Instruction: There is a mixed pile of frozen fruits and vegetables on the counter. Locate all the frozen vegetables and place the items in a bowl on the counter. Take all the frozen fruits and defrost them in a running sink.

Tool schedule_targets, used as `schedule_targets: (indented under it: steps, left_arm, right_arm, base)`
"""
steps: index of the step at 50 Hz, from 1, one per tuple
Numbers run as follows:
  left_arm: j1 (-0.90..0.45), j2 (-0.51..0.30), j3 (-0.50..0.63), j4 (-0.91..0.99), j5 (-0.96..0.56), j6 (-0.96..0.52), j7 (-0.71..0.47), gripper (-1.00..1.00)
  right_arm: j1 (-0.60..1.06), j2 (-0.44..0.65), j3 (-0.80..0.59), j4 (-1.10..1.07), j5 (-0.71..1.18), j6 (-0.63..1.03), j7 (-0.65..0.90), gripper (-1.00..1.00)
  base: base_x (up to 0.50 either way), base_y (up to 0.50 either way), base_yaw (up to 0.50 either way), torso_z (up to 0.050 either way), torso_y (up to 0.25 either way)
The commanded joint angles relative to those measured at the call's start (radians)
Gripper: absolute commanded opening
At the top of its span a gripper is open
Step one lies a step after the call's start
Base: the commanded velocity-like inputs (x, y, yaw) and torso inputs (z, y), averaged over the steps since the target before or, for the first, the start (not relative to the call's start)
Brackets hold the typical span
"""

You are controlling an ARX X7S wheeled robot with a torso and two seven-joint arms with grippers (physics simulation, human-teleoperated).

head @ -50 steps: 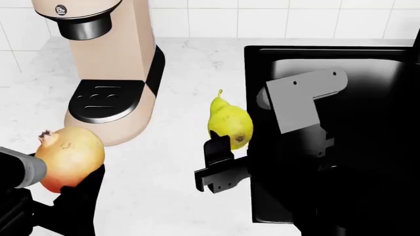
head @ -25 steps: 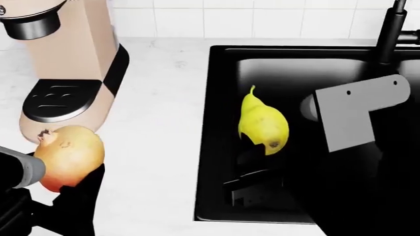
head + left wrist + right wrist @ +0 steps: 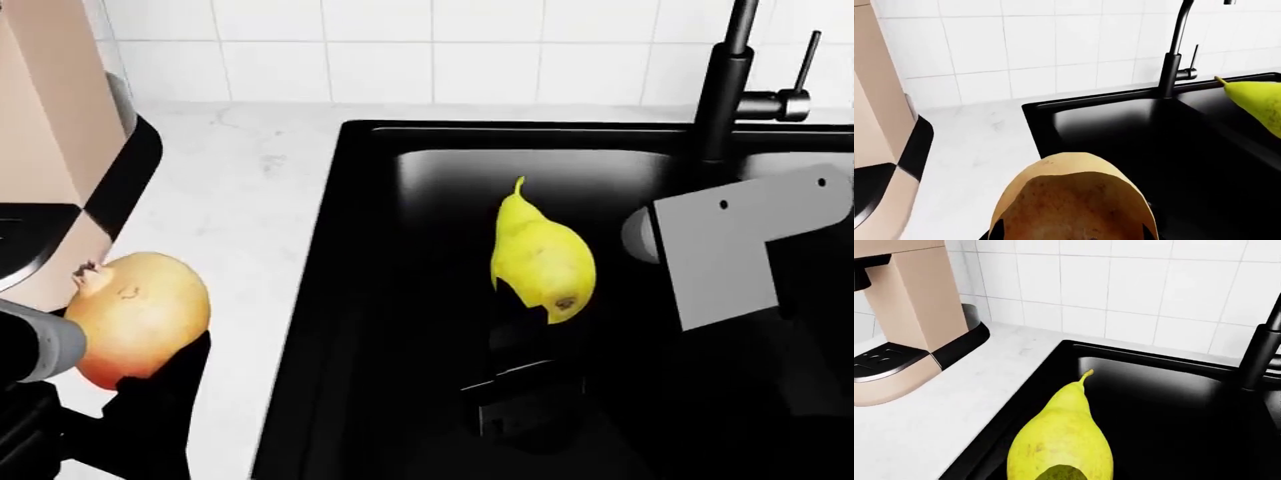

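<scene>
A yellow-green pear [image 3: 541, 262] hangs stem-up over the black sink [image 3: 400, 300], with my right gripper [image 3: 534, 312] shut on its lower end. The right wrist view shows the same pear [image 3: 1061, 440] above the basin [image 3: 1174, 405]. At the head view's lower left, my left gripper [image 3: 123, 350] is shut on the round tan-to-red fruit [image 3: 136, 315], above the white counter [image 3: 254, 200]. In the left wrist view this fruit [image 3: 1074, 205] fills the foreground, short of the sink's edge [image 3: 1034, 107]. The frozen vegetables and the bowl are out of view.
A tall black faucet [image 3: 727, 80] stands at the sink's back rim. A beige coffee machine [image 3: 60, 150] with a black drip tray occupies the counter left of the sink. White wall tiles [image 3: 441, 50] back the counter.
The view has swung right, so the coffee machine has slid to the left edge. My right gripper has carried the pear from the counter's edge to over the sink basin. The left gripper's hold is unchanged.
</scene>
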Motion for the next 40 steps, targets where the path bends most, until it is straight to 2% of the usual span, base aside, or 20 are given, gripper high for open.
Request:
schedule_targets:
  steps: [1,13,21,26,34,40]
  left_arm:
    - [-0.008,-0.004,-0.011,0.004,-0.024,0.017,-0.021,-1.0]
    - [-0.033,-0.006,-0.012,0.025,-0.062,0.011,-0.049,-1.0]
    - [-0.024,-0.018,-0.023,0.043,-0.078,0.019,-0.056,-1.0]
    - [-0.031,-0.008,-0.013,0.043,-0.074,0.017,-0.063,-1.0]
    - [-0.028,-0.023,-0.023,0.052,-0.09,0.022,-0.064,-1.0]
    - [-0.039,-0.017,-0.02,0.053,-0.098,0.022,-0.071,-1.0]
  right_arm:
    - [-0.002,0.006,0.01,-0.01,-0.002,0.001,-0.005,-1.0]
    - [-0.009,0.01,0.008,-0.004,0.002,0.0,-0.005,-1.0]
    - [-0.021,0.011,0.01,-0.008,0.005,-0.008,0.0,-1.0]
    - [-0.027,0.009,0.002,-0.01,-0.01,-0.008,-0.008,-1.0]
    - [0.0,-0.023,-0.025,0.025,-0.02,0.004,-0.013,-1.0]
    - [0.079,-0.087,-0.086,0.126,-0.026,0.049,-0.031,-1.0]
  base:
    - [0.26,-0.14,0.0,0.0,0.0]
    - [0.18,-0.08,0.0,0.001,0.001]
    - [0.15,-0.42,0.0,0.0,0.001]
    - [0.06,-0.05,0.0,0.0,0.0]
    - [0.0,0.0,0.0,0.0,0.001]
    - [0.0,0.0,0.0,0.0,0.0]
